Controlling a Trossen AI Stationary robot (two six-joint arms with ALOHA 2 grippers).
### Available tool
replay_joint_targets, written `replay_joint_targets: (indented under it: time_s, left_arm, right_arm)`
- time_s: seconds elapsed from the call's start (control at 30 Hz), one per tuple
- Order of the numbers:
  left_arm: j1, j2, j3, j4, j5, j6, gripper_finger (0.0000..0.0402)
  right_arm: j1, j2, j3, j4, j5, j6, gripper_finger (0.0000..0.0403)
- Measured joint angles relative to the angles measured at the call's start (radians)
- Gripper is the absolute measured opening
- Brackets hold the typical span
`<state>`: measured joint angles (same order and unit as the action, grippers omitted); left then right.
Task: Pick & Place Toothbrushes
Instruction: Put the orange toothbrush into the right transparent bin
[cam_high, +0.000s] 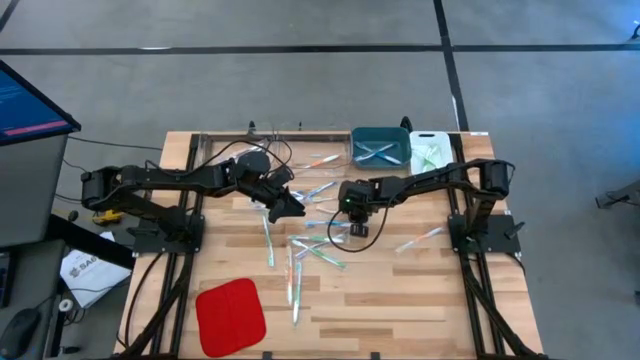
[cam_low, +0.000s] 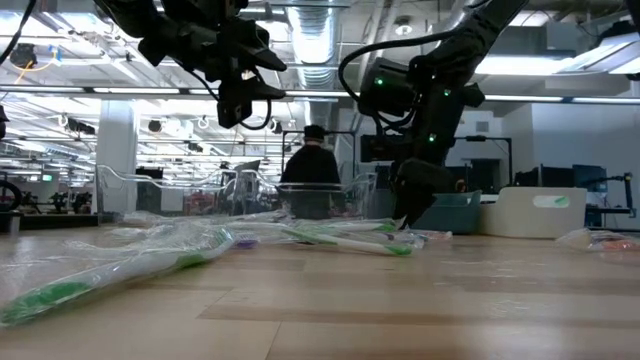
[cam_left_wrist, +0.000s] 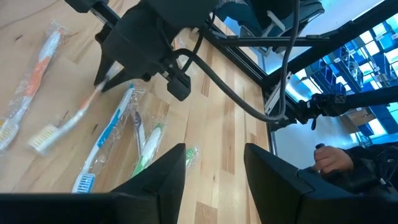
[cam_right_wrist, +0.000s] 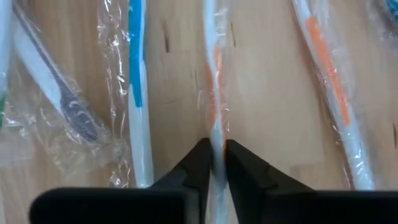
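Several wrapped toothbrushes (cam_high: 300, 250) lie scattered on the wooden table's middle. My right gripper (cam_right_wrist: 213, 155) stands low over them, shut on a white toothbrush with an orange accent (cam_right_wrist: 213, 93). A blue one (cam_right_wrist: 137, 93) and another orange one (cam_right_wrist: 329, 93) lie beside it on the wood. In the high view my right gripper (cam_high: 357, 228) is right of the pile's centre. My left gripper (cam_left_wrist: 214, 174) hangs open above the table, left of the pile (cam_high: 285, 205), with nothing between its fingers. My right gripper pinches the orange toothbrush's thin white shaft (cam_right_wrist: 214, 134), just past the orange stretch, between its two fingers through the clear wrapper. The fingers come from above, pointing steeply down, one on each side of the shaft. The brush's head end (cam_left_wrist: 43, 137) lies on the wood.
A teal bin (cam_high: 380, 146) holding a few toothbrushes and a white bin (cam_high: 430, 150) stand at the far edge. A flat red pad (cam_high: 230, 315) lies near the front left. One more wrapped toothbrush lies toward the right (cam_high: 420, 240). A person (cam_low: 312, 165) stands beyond the table.
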<state>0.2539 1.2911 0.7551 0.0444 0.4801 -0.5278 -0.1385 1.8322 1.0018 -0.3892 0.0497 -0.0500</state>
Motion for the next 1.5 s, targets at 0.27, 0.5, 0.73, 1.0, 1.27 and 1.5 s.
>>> replay_joint_targets:
  time_s: [0.27,0.5,0.73,1.0,1.27,1.5]
  left_arm:
    - [0.000,0.000,0.000,0.000,0.000,0.000,0.0159]
    - [0.000,-0.004,0.000,-0.001,0.000,0.001,0.0159]
    - [0.011,-0.113,-0.002,0.011,-0.030,0.038,0.0159]
    - [0.043,-0.289,-0.001,0.019,-0.188,0.059,0.0159]
    - [0.039,-0.341,-0.001,0.018,-0.241,0.060,0.0159]
    - [0.032,-0.340,-0.001,0.015,-0.241,0.048,0.0159]
  right_arm:
    - [0.016,-0.003,0.099,-0.101,-0.017,0.023,0.0020]
    - [0.013,-0.007,0.273,-0.336,-0.009,-0.099,0.0012]
    - [-0.009,-0.007,0.496,-0.477,0.003,-0.225,0.0017]
    - [-0.167,-0.005,0.682,-0.408,0.024,-0.404,0.0011]
    - [-0.355,0.129,0.696,-0.287,-0.031,-0.480,0.0011]
    - [-0.394,0.298,0.864,-0.369,-0.049,-0.526,0.0011]
